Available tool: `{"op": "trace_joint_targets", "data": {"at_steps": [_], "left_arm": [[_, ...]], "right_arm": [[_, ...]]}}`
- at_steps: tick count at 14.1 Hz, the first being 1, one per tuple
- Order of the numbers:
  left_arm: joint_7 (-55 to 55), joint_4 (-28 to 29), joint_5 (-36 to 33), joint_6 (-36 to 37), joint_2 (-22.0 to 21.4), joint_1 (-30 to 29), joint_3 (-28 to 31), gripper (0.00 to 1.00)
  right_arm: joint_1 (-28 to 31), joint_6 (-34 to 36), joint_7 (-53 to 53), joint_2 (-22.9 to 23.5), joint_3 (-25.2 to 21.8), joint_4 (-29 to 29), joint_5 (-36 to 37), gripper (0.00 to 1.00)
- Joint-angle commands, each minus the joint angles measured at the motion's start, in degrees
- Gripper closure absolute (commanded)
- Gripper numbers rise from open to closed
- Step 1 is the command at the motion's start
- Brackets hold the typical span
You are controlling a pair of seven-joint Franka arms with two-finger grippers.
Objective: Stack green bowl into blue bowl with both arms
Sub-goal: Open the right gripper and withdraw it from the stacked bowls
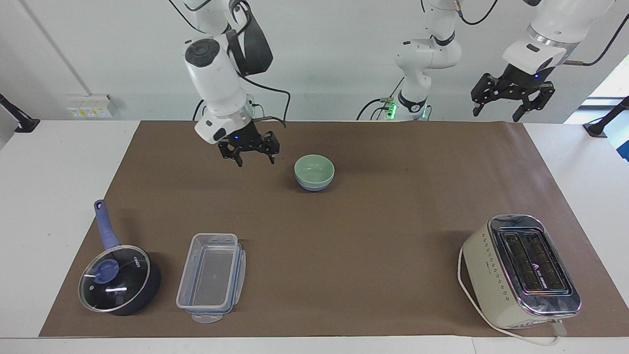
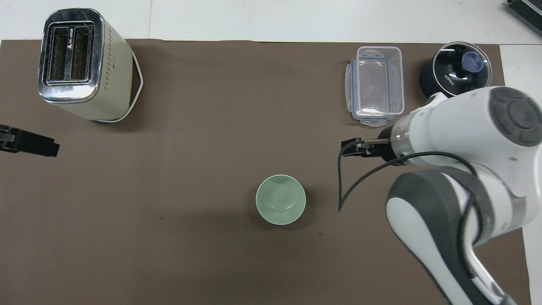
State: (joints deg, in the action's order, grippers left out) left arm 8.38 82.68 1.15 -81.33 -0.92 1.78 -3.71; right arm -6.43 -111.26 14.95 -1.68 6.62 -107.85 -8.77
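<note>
"KONKA" – white lettering on the glass lid (image 2: pixel 456 67) of the dark pot (image 2: pixel 432 87)

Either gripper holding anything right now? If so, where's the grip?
Nothing is held. The right gripper is open over the mat; the left gripper waits open. The green bowl sits in the blue bowl.

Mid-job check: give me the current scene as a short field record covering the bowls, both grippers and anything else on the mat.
green bowl: nested inside the blue bowl, upright
blue bowl: on the brown mat, only its lower wall shows under the green bowl
right gripper: open, empty, raised over the mat beside the bowls, toward the right arm's end
left gripper: open, empty, waiting high over the left arm's end of the table
toaster: farther from the robots, left arm's end
clear container: farther from the robots, beside the pot
pot: lid on, right arm's end
</note>
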Motion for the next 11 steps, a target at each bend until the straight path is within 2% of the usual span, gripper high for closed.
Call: {"op": "trace_joint_targets", "data": {"at_steps": [1, 3, 7, 11], "left_arm": [[0.2, -0.3, 0.3, 2.0, -0.1, -0.6, -0.6, 0.0], [0.2, -1.5, 0.3, 2.8, 0.5, -0.9, -0.5, 0.0], [0.0, -1.6, 0.4, 3.4, 0.3, -1.2, -0.5, 0.0], [-2.9, -1.5, 0.4, 3.1, 0.1, -0.9, -0.5, 0.0]], "right_arm": [[4.9, 4.4, 0.8, -4.0, 0.7, 2.2, 4.3, 0.0], [6.4, 10.9, 1.1, -4.0, 0.6, 7.9, 6.4, 0.0], [8.0, 18.4, 1.8, -4.1, -0.6, 15.5, 6.7, 0.0], [8.0, 20.4, 1.5, -4.4, -1.1, 16.2, 6.7, 0.0]]}}
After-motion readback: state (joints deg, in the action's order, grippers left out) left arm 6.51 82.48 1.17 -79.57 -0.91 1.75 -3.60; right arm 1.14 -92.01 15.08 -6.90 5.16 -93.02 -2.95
